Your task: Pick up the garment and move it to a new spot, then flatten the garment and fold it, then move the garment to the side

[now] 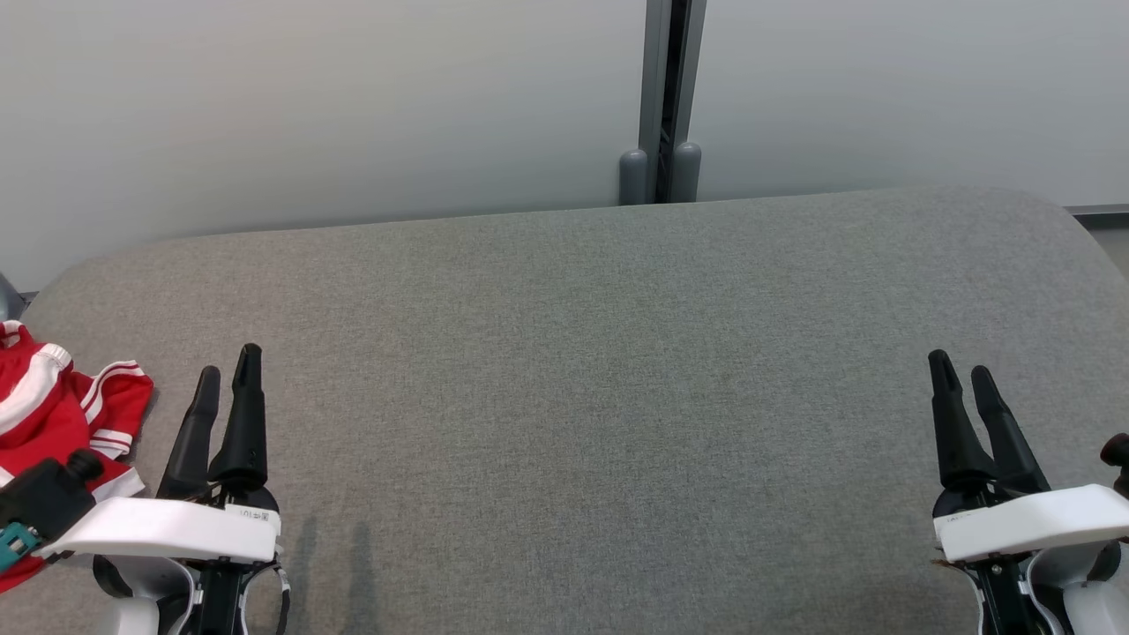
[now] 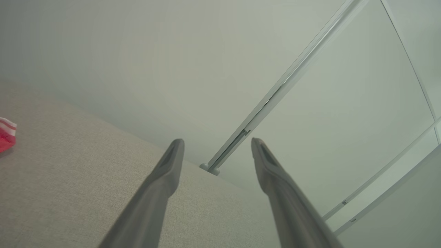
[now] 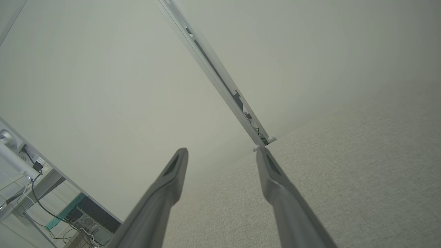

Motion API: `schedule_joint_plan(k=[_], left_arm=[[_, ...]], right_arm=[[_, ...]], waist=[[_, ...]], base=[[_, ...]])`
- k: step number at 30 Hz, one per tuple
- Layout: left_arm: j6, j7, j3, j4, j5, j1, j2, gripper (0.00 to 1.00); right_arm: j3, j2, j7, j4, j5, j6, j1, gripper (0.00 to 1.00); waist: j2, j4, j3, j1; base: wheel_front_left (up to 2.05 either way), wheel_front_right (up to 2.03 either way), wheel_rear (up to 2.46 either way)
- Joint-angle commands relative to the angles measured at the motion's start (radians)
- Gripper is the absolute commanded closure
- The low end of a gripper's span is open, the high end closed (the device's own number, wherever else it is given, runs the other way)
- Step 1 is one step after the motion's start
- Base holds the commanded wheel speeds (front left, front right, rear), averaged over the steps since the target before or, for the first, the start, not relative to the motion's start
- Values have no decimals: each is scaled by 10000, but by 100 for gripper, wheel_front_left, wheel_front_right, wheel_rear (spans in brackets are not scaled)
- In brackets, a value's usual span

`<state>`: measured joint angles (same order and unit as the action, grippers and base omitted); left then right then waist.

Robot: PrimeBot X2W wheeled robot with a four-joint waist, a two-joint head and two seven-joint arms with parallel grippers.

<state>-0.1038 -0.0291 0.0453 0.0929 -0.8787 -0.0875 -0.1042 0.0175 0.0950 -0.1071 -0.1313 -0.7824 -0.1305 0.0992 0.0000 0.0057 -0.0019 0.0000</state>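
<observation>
Red-and-white garment (image 1: 53, 406) lies crumpled at the frame's left edge on the grey surface (image 1: 582, 353); left gripper (image 1: 229, 360) and right gripper (image 1: 960, 362), lower corners, both spread apart, empty

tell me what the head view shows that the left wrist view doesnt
Head view, not left wrist: the open right gripper and most of the red-and-white garment beside the left gripper. Left wrist, not head: extra frame lines across the wall. Both: the open left gripper, the grey table, some garment, the wall rail.
</observation>
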Motion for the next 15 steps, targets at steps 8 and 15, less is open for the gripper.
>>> schedule_joint_plan(k=[8,15], left_arm=[[117,-392,-265,84,1450,-241,-233,0],[165,-612,-432,417,2188,-289,-320,0]], right_arm=[[-19,50,-242,-123,1585,-3,374,0],[-81,12,-297,-313,2354,-3,450,0]], waist=[[0,28,-13,0],[0,32,-15,0]], base=[[0,0,0],[0,0,0]])
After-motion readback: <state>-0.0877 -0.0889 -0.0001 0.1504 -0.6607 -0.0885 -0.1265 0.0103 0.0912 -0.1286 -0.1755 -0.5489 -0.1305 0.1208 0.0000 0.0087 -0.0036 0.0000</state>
